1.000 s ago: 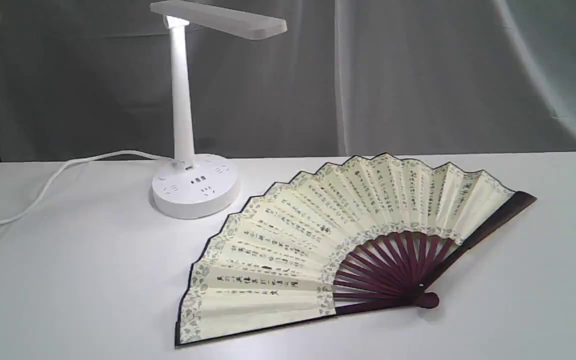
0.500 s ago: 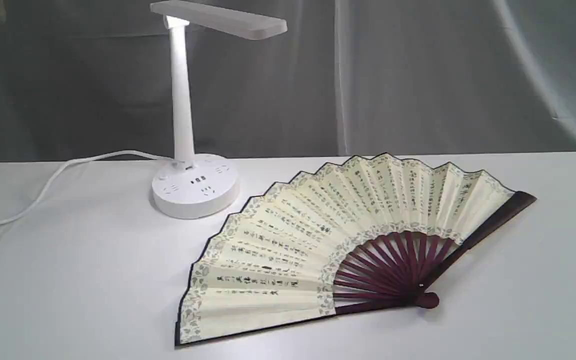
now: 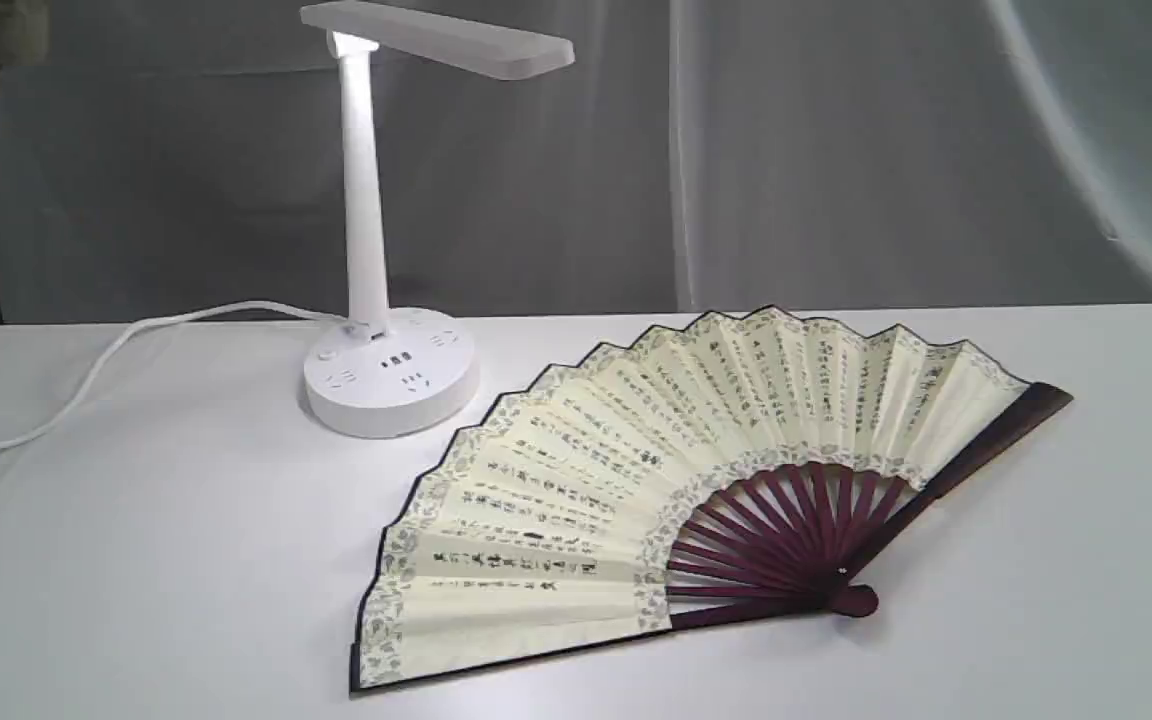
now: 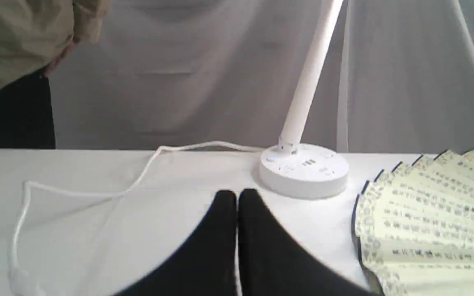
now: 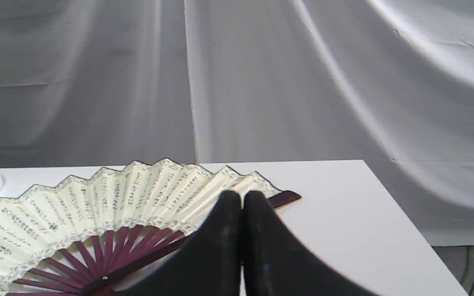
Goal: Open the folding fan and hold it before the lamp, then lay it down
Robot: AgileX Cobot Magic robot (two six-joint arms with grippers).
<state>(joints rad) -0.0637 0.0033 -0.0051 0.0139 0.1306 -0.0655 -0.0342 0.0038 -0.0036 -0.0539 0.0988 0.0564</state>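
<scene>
The folding fan (image 3: 636, 500) lies spread wide and flat on the white table (image 3: 136, 560), cream leaf with black calligraphy, dark purple ribs meeting at the pivot (image 3: 851, 598). Behind it to the left stands the lamp (image 3: 391, 370), white, with its flat head (image 3: 441, 38) overhanging. No gripper shows in the exterior view. My left gripper (image 4: 237, 197) is shut and empty, short of the lamp base (image 4: 305, 170), with the fan's edge (image 4: 422, 222) beside it. My right gripper (image 5: 242, 197) is shut and empty, held back from the fan (image 5: 109, 197) near its dark guard (image 5: 284, 198).
The lamp's white cord (image 3: 86, 370) trails left across the table and loops in the left wrist view (image 4: 84, 193). A person in a khaki top (image 4: 19, 41) stands behind the table's far left. Grey drapes hang behind. The table's right edge (image 5: 401, 218) drops off.
The person at the far left has moved further into view. The fan, lamp and cord have not moved.
</scene>
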